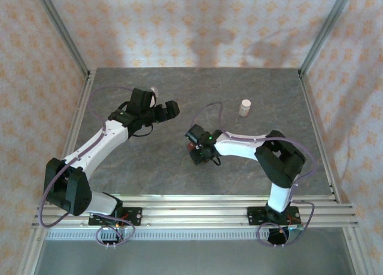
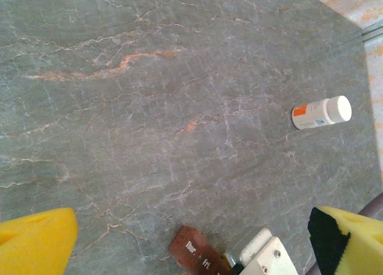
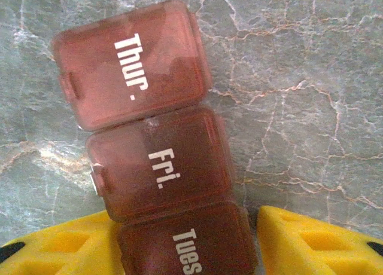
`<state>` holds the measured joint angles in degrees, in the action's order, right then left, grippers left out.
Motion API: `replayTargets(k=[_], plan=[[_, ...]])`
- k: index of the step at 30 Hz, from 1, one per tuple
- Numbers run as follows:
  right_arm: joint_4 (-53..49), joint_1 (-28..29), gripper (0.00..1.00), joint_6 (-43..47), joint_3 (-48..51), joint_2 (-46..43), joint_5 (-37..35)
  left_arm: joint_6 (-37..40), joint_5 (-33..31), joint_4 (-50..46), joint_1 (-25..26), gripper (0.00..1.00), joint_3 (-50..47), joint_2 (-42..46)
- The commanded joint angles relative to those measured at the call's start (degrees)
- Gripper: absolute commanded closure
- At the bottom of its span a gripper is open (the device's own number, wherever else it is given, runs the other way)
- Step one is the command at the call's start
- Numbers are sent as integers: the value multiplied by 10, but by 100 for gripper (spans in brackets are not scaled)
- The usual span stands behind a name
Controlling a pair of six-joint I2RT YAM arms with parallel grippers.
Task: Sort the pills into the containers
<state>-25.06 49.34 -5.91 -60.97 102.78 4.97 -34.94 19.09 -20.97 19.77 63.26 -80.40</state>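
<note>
The containers (image 3: 152,161) are a reddish-brown strip of joined square compartments lying flat on the grey marbled bench (image 1: 149,167). They sit about midway between its left and right edges and somewhat closer to the near edge than the far one. Three compartments can be counted in the right wrist view, lettered "Thur.", "Fri." and "Tues" in white, the last one cut off by the bottom of the picture. All three lids are down. They are tinted and cloudy, so what lies inside cannot be told.

The right tool (image 3: 187,227) is down over the strip, with one yellow finger on either side of the "Tues" compartment. The left-hand finger seems to meet the compartment's edge, and a thin dark gap shows beside the other. Whether it has actually clenched on the strip I cannot tell.

The left tool (image 2: 194,224) hangs released above the bench toward the far left, its two yellow pads (image 2: 36,239) wide apart with nothing between them.

One white bottle (image 1: 245,107) with an orange-and-white label stands toward the far edge, right of the middle, well apart from the strip and from both tools.
</note>
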Motion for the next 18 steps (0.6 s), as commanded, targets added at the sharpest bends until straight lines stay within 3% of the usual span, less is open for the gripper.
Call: replayTargets(k=[1, 6, 9, 18], plan=[[-4, -1, 48, -10, 26, -13, -5, -12, -1, 16, 0, 0, -5, 2], [5, -1, 65, -15, 39, -25, -5, -22, 1, 19, 0, 0, -9, 7], [4, -1, 71, -17, 40, -41, -10, -36, 15, 29, 0, 0, -16, 13], [14, -29, 72, -41, 14, -157, 27, -157, 111, 154, 2, 0, -77, 58]])
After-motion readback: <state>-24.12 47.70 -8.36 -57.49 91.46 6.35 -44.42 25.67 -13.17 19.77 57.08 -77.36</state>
